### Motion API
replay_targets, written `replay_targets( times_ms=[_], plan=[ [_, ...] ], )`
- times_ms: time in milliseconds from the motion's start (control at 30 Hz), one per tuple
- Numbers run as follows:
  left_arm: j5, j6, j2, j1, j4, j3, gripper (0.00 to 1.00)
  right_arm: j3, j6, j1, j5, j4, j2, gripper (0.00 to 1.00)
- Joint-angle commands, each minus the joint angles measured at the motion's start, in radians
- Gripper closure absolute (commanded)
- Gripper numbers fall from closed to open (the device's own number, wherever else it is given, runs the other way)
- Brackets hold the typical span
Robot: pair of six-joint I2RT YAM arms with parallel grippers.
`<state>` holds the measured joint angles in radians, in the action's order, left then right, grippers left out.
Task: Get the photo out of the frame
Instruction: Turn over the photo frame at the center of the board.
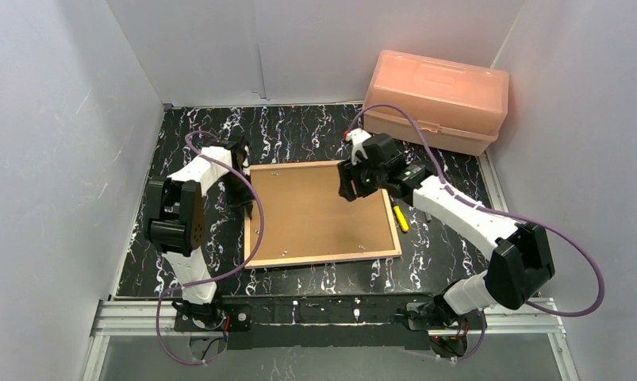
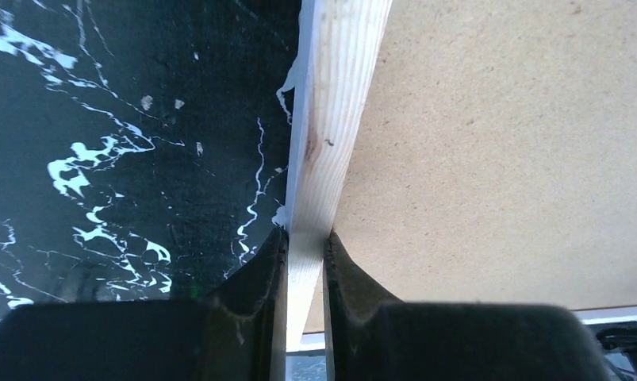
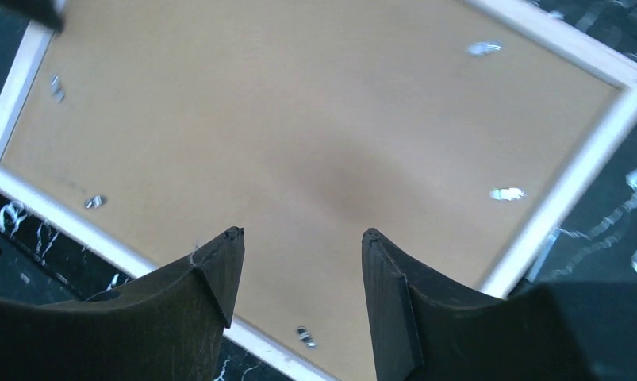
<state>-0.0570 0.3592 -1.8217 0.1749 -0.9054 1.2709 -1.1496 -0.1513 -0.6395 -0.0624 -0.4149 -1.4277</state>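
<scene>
The frame [image 1: 331,258] lies face down on the black marbled table. Its light wood edges surround a plain brown backing board [image 1: 315,210], and the photo is hidden beneath that board. My left gripper [image 1: 251,209] is shut on the frame's left wooden edge [image 2: 331,119]; in the left wrist view that gripper [image 2: 305,238] has one finger outside the edge and the other on the backing board [image 2: 497,159]. My right gripper [image 1: 348,189] hovers open above the board's far right part. Nothing lies between its fingers [image 3: 301,234]. Small metal tabs [image 3: 507,193] sit along the board's rim.
A pink plastic box [image 1: 438,99] stands at the back right corner. A yellow-handled tool [image 1: 400,218] lies just off the frame's right edge. White walls close in the table [image 1: 299,127] on the left, back and right.
</scene>
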Motion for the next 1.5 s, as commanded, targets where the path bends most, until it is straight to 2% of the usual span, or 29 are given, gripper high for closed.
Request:
replay_targets(
  times_ms=[0, 233, 333, 733, 1033, 1233, 1367, 1467],
  plan=[
    [-0.042, 0.046, 0.013, -0.005, -0.087, 0.143, 1.0, -0.034, 0.076, -0.152, 0.03, 0.088, -0.012, 0.37],
    [-0.039, 0.043, -0.007, -0.005, -0.156, 0.264, 1.0, 0.043, 0.33, -0.402, 0.129, 0.233, 0.002, 0.35],
    [-0.047, 0.042, -0.01, -0.005, -0.171, 0.291, 1.0, 0.056, 0.419, -0.471, 0.163, 0.262, -0.016, 0.34],
    [-0.087, 0.04, -0.004, -0.005, -0.19, 0.325, 1.0, -0.021, 0.561, -0.529, 0.128, 0.242, -0.192, 0.38],
    [-0.1, 0.035, 0.005, -0.006, -0.204, 0.345, 1.0, -0.088, 0.583, -0.555, 0.034, 0.18, -0.279, 0.39],
    [-0.11, 0.04, 0.011, -0.007, -0.207, 0.347, 1.0, -0.069, 0.589, -0.56, 0.053, 0.185, -0.293, 0.46],
    [-0.111, 0.047, 0.016, -0.006, -0.207, 0.339, 1.0, -0.059, 0.608, -0.567, 0.097, 0.188, -0.296, 0.59],
    [-0.117, 0.054, 0.019, -0.006, -0.207, 0.337, 1.0, -0.053, 0.613, -0.568, 0.114, 0.184, -0.295, 0.6]
  ],
)
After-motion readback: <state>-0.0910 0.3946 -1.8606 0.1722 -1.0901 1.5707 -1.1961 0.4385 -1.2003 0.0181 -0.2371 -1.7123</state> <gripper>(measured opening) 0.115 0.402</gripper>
